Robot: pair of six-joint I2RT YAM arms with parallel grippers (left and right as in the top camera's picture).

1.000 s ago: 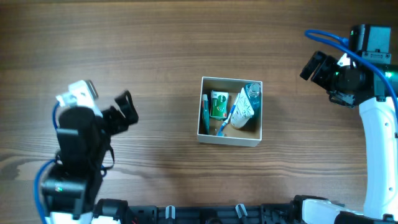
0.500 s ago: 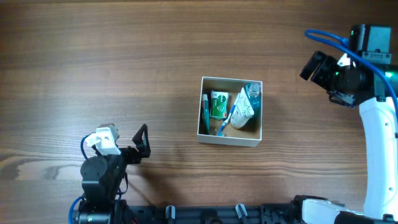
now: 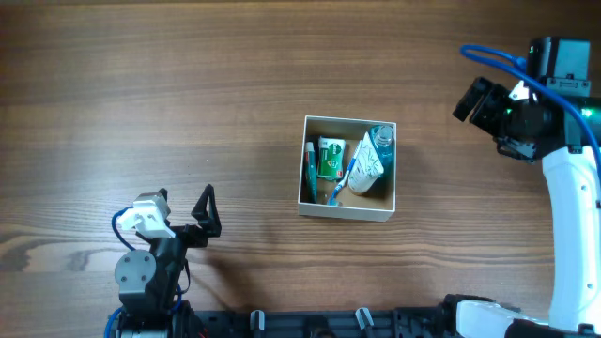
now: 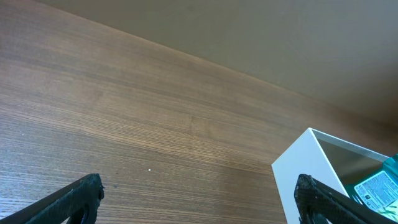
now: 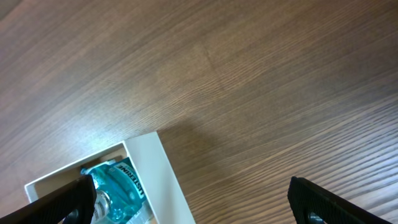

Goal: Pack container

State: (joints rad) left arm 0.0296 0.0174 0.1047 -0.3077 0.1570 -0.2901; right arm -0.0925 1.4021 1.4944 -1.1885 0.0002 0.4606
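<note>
The container (image 3: 346,211), a square white-walled box with a tan inside, sits at the table's middle. It holds a green packet (image 3: 330,158), a blue toothbrush (image 3: 344,180), a white tube (image 3: 366,167) and a blue mouthwash bottle (image 3: 381,137). My left gripper (image 3: 207,214) is open and empty at the front left, well left of the box. My right gripper (image 3: 474,99) is open and empty at the far right, apart from the box. The box wall shows in the left wrist view (image 4: 298,180) and the right wrist view (image 5: 163,174), with the bottle (image 5: 118,183) inside.
Bare wood table (image 3: 188,84) surrounds the box. The right arm's white body (image 3: 573,216) runs along the right edge. A black rail (image 3: 319,324) lines the front edge.
My left arm has pulled back toward the front edge and folded down; its gripper moved from mid-left to front left. The right arm and the box's contents have not moved.
</note>
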